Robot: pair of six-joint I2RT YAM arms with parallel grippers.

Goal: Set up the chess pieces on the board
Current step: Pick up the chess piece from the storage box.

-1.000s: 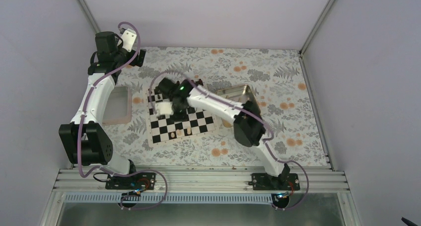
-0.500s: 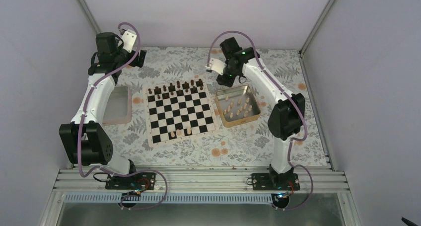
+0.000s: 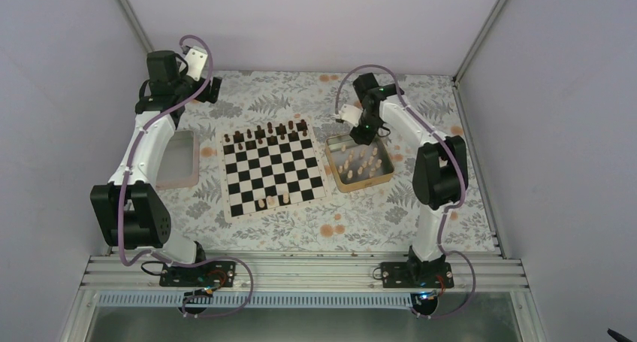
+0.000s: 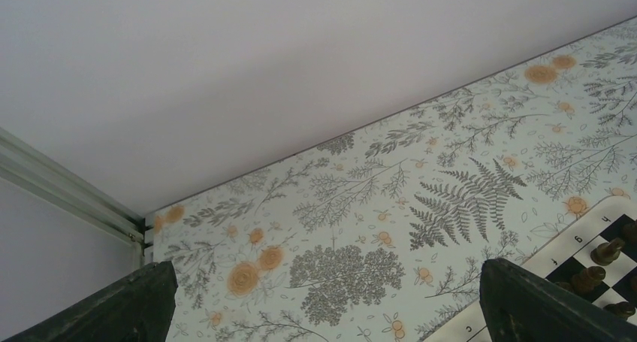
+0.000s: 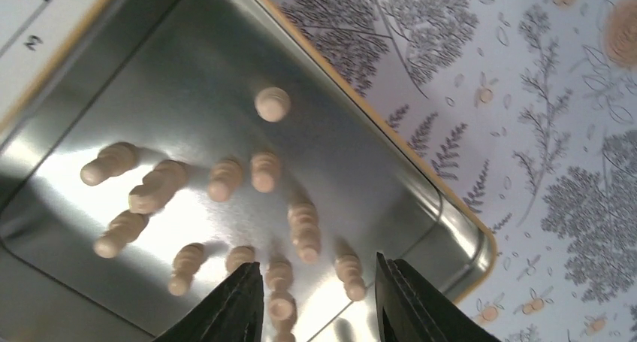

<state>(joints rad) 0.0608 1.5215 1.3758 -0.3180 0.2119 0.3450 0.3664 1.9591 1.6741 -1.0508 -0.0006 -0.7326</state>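
Note:
The board (image 3: pixel 274 169) lies mid-table, with dark pieces along its far row and three light tan chess pieces (image 3: pixel 274 201) on its near rows. Several more tan pieces (image 3: pixel 359 161) stand in the gold tin tray (image 3: pixel 384 178). My right gripper (image 3: pixel 362 134) hangs over the tray's far end. In the right wrist view it (image 5: pixel 319 304) is open and empty, just above the standing pieces (image 5: pixel 304 229), with several pieces between its fingers below. My left gripper (image 3: pixel 212 88) is raised at the back left. In the left wrist view it (image 4: pixel 323 312) is open and empty.
A pale pinkish-rimmed tray (image 3: pixel 177 183) lies left of the board, under the left arm. The left wrist view shows the board's corner (image 4: pixel 593 233) with dark pieces (image 4: pixel 605 250) and the back wall. The tin's rim (image 5: pixel 421 161) is close to my right fingers.
My right arm has swung from over the board's left side to the back right, then come down over the tin tray. The left arm has not moved.

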